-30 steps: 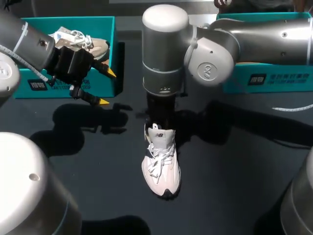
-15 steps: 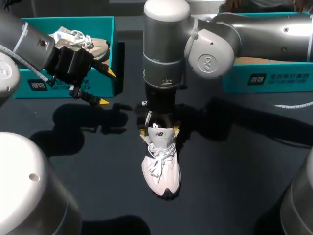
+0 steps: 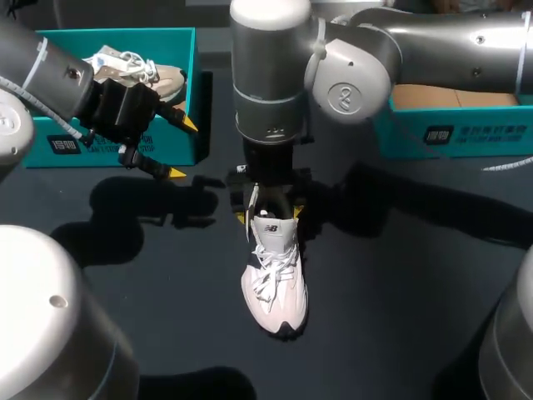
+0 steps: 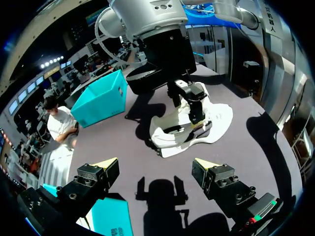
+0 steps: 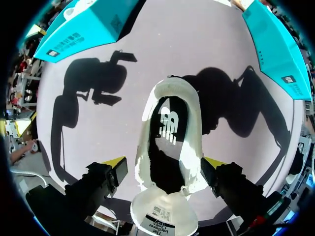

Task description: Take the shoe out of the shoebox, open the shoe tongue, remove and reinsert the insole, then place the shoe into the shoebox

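Note:
A white laced shoe stands upright on the dark table, toe toward the front. My right gripper hangs straight down over its heel, open, one yellow tip on each side of the collar and neither touching. From the right wrist view the shoe lies between the spread fingers; the insole with a logo sits inside, and the tongue is folded out. My left gripper is open and empty by the left shoebox. In the left wrist view the shoe lies ahead of the left gripper.
The left teal shoebox holds a second, beige shoe. Another teal box stands at the back right under my right arm. A white cable hangs from my right arm at the right edge.
My right gripper opened and rose a little out of the shoe's heel, so its yellow tips now show beside the collar. The shoe and my left arm stayed put.

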Controlling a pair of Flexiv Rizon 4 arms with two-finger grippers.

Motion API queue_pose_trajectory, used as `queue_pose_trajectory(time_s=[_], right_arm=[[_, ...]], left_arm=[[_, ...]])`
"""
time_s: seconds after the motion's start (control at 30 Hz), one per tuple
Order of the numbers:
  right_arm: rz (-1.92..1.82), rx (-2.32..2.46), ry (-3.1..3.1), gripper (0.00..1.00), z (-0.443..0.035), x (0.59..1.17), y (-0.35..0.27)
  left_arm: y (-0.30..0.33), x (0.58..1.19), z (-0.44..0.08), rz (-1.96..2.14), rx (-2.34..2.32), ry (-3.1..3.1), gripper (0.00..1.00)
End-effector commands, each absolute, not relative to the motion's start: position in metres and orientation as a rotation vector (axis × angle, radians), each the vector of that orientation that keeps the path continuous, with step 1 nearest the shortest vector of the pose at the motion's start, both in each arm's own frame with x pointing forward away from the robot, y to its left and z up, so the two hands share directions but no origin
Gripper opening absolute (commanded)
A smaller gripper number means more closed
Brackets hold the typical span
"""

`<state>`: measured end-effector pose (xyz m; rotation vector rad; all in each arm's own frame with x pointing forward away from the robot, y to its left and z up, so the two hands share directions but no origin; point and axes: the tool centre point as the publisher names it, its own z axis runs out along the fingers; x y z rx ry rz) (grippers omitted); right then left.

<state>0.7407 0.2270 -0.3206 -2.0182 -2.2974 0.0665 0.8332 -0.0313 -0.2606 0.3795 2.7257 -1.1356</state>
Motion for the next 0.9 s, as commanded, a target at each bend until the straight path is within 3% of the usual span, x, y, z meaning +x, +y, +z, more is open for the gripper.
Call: queue_pose_trajectory(time_s=[0.03, 0.53, 0.87, 0.9], right_arm=[[0.035, -2.04, -2.318, 1.0, -0.295, 0.737, 0.227], [-0.042, -2.231, -2.162, 1.0, -0.226, 0.67, 0.226], [-0.088, -2.247, -2.032, 1.0, -0.271, 0.649, 0.235], [-0.089, -2.24, -2.028, 0.93, -0.275, 0.649, 0.236]], left_arm=[[-0.031, 0.833, -0.26, -1.131, 0.379, 2.728, 1.0], [-0.031, 0.833, -0.26, -1.131, 0.379, 2.728, 1.0], [-0.031, 0.833, -0.26, -1.131, 0.379, 2.728, 1.0], [-0.031, 0.833, -0.26, -1.131, 0.379, 2.728, 1.0]])
